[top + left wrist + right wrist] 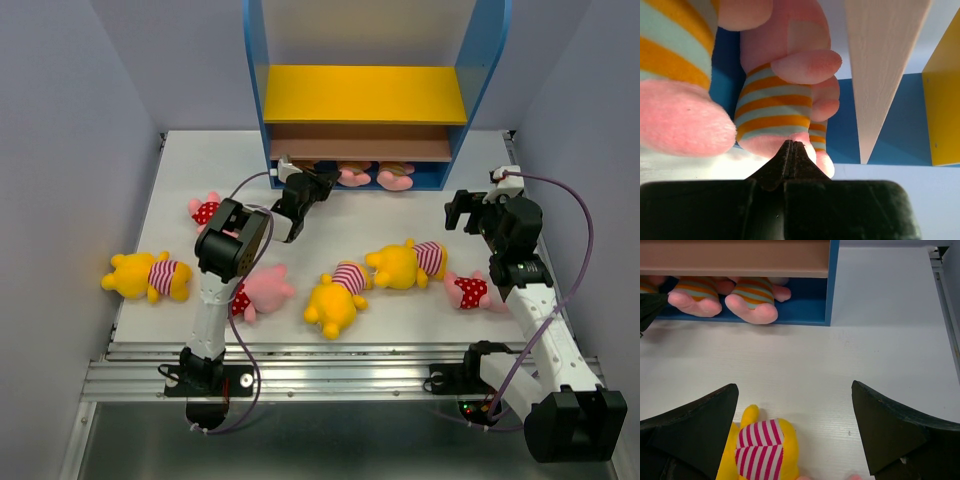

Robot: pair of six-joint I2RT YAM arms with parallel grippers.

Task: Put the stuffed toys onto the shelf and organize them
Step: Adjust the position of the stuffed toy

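A: Left tool (792, 148), state?

B: Fingers pressed together, and I can see nothing pinched between them. Its wrist view shows the tips just short of a striped pig (772, 110) lying on the blue base of the shelf (255, 90), top centre of the overhead frame.

A: Why are the pigs there?

B: At least two striped pigs lie side by side under the brown board (735, 257). My judgement is that like toys share a tier, hence the row.

A: Right tool?

B: Right tool (795, 386) is spread wide and holds nothing. It hangs over bare bench, with a yellow bear (765, 450) at the bottom of its wrist frame, and is not lined up for a pick.

A: What is left on the bench (180, 165)?

B: Three bears and three pigs, scattered across the middle band of the overhead frame. One dotted pig (265, 290) lies partly under the left arm. No toy is on the yellow board (365, 95) yet. I estimate the task is about a third done.
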